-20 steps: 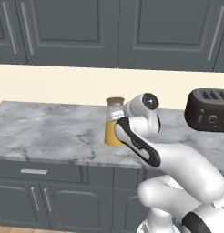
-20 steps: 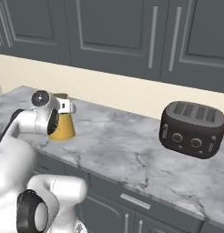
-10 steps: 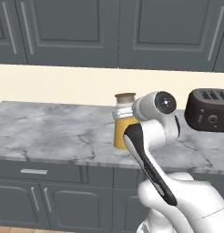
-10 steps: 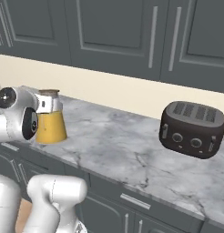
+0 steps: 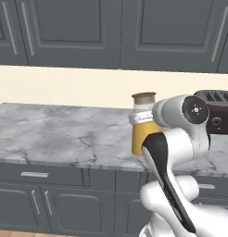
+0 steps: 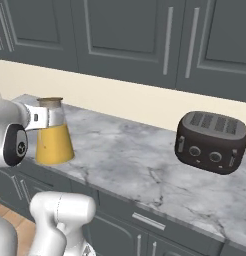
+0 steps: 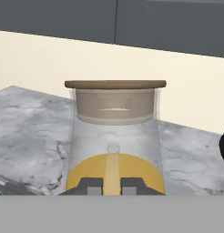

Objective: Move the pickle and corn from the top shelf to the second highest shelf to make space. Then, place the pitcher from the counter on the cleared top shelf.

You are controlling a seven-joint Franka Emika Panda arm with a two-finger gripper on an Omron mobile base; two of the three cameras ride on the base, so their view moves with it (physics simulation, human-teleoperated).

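The pitcher (image 5: 142, 127) is a tall jug with an orange-yellow body, a clear upper part and a brownish lid. It stands upright over the front part of the marble counter (image 5: 65, 134). The pitcher (image 7: 114, 136) looms close in the hand view. My gripper (image 7: 111, 184) is shut on the thin pale handle strip that runs down its side. In the right base view the gripper (image 6: 39, 119) clasps the pitcher (image 6: 54, 142) just below its lid. I cannot tell whether the base touches the counter (image 6: 135, 160). The pickle, corn and both shelves are out of view.
A black toaster (image 6: 212, 142) sits on the counter to the right, also seen as the toaster (image 5: 220, 113) behind my arm. Dark grey wall cabinets hang above, and base cabinets with silver handles run below the counter edge.
The pitcher, held in my gripper, has come away from the wall toward the counter's front edge. It looks larger now. My arm has folded back with it.
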